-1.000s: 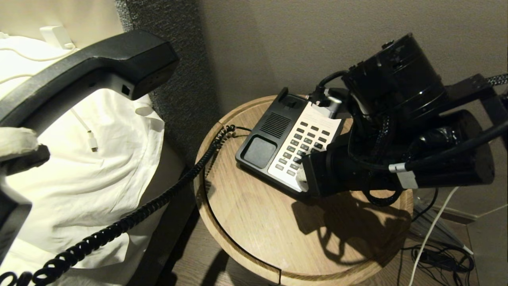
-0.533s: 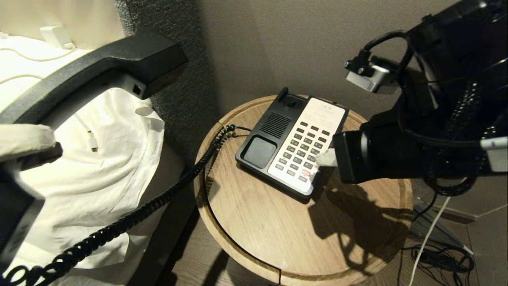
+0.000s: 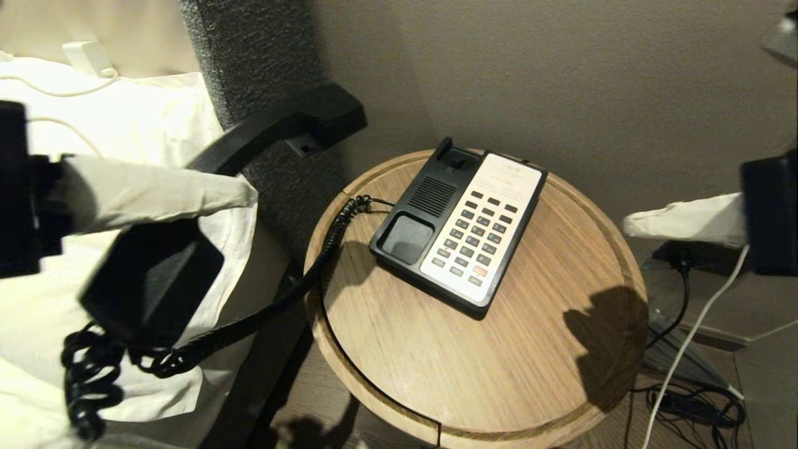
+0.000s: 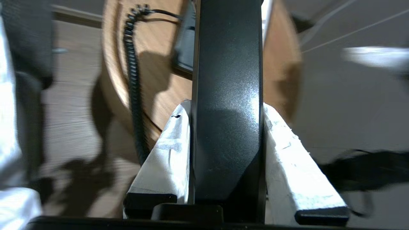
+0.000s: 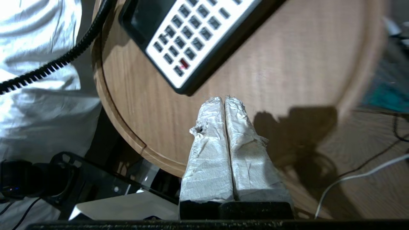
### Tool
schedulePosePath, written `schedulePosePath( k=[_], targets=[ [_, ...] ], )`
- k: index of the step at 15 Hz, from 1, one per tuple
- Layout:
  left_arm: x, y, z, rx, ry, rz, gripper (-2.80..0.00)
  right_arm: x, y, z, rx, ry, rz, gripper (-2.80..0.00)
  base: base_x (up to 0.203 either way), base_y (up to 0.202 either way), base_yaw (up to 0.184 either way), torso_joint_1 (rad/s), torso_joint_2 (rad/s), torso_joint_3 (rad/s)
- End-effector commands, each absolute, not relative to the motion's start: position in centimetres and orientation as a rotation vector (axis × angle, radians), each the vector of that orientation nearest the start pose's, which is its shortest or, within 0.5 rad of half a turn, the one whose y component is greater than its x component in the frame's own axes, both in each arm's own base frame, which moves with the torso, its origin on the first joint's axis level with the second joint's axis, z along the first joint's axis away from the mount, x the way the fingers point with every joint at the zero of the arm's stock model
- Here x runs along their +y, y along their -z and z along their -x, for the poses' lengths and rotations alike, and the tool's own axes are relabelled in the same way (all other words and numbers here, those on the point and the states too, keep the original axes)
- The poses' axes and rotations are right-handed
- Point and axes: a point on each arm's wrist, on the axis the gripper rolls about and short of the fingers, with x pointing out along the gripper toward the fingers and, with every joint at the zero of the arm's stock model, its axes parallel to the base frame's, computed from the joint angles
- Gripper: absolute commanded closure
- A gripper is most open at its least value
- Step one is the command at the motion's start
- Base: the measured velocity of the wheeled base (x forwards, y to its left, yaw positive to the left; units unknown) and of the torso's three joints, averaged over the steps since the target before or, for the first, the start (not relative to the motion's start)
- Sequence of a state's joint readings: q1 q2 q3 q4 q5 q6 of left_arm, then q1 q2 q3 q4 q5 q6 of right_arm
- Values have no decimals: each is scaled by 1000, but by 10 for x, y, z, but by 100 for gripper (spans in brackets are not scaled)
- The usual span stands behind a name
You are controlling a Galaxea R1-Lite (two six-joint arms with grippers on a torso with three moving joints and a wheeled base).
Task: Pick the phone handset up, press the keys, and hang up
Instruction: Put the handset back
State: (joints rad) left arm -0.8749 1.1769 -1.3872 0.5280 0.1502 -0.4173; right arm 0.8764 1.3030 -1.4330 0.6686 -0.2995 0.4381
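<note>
Black phone handset (image 3: pixel 262 134) (one), gripper-held.

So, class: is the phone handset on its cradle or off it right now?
Off. The left claw is shut on the phone handset, holding it in the air beside the round table; the phone base shows an empty cradle.

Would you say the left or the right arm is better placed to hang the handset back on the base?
Left, probably: the left gripper is clamped on the phone handset, while the right gripper is shut, empty, off the table's right edge.
</note>
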Motion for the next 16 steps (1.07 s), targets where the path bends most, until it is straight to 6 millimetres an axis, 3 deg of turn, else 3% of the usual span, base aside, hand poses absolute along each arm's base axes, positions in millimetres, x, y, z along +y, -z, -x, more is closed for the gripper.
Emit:
schedulePosePath(
  k=[1,7,16],
  targets=[
    [-136,-347,-120,482,597,129,0,89,-348,-83,493,-452,-164,0,0,0,0,0,0,0],
    [-177,-339,-155,459,510,-54,0,42,-335,-46,465,-423,-177,0,0,0,0,0,0,0],
    [-247,-344,-195,413,546,-75,0,21,-325,-27,455,-427,-186,0,0,0,0,0,0,0]
  ],
)
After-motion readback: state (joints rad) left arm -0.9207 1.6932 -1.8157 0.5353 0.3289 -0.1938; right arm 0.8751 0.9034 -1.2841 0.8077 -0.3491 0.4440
